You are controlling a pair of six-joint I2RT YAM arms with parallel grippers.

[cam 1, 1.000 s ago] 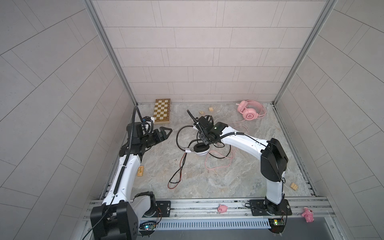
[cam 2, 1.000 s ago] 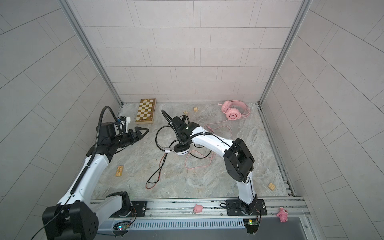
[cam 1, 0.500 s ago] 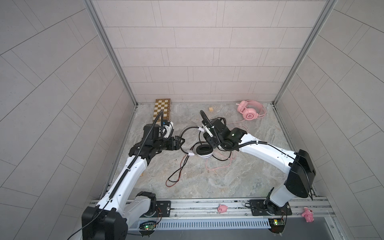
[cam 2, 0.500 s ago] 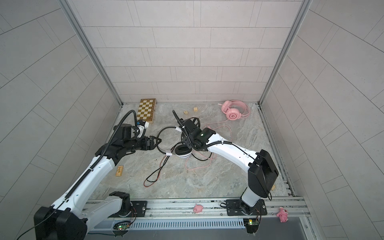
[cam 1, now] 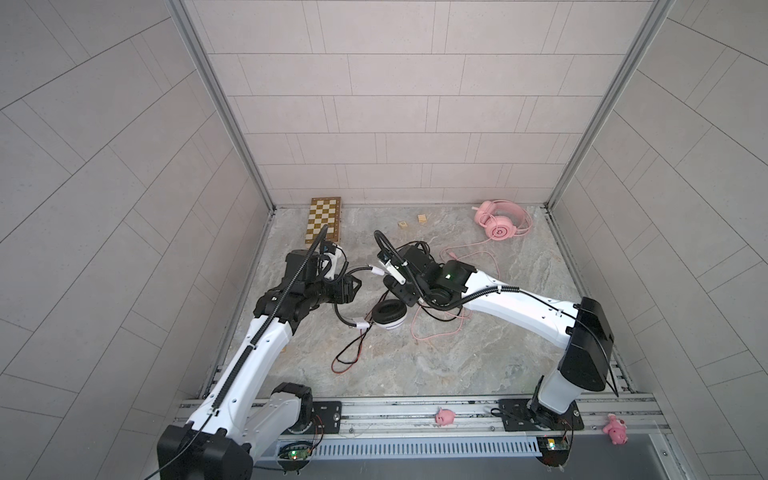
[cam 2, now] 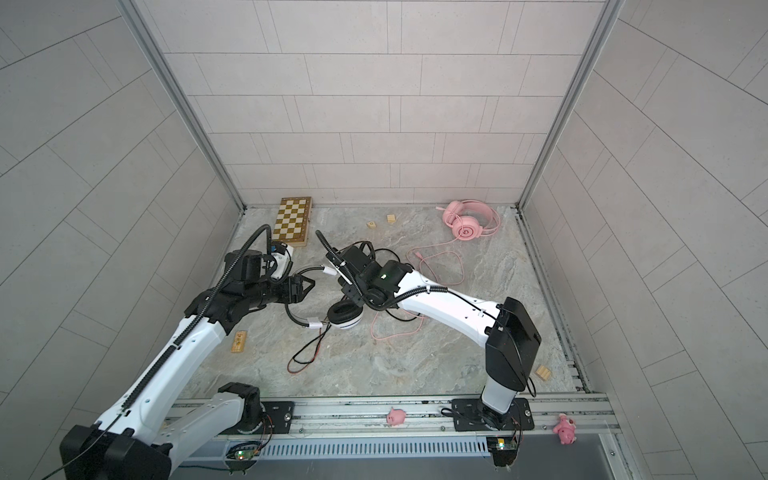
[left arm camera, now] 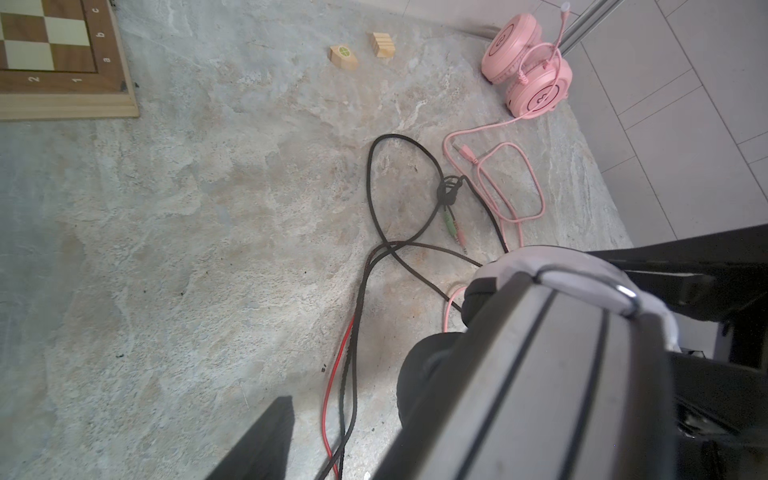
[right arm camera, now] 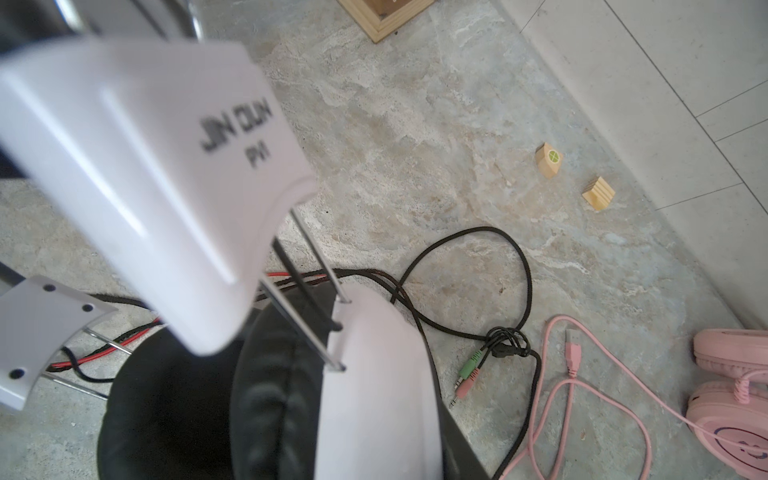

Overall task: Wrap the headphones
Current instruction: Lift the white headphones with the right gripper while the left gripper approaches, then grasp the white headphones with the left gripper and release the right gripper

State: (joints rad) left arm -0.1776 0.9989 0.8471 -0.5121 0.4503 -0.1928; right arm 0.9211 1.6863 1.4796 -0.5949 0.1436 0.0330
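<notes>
My right gripper [cam 1: 400, 291] pinches one ear cup of the white headset [cam 1: 388, 318], though the cup hides most of its fingers in the wrist view; the other cup sits low at the table [cam 1: 457, 365], contact unclear; my left gripper [cam 1: 352, 287] is spread about the striped headband [left arm camera: 540, 374], with a gap beside one finger [left arm camera: 262, 436] and the other finger hidden; the pink headset [cam 1: 500, 220] lies in the far right corner, its pink cord [cam 1: 440, 332] running under my right arm.
</notes>
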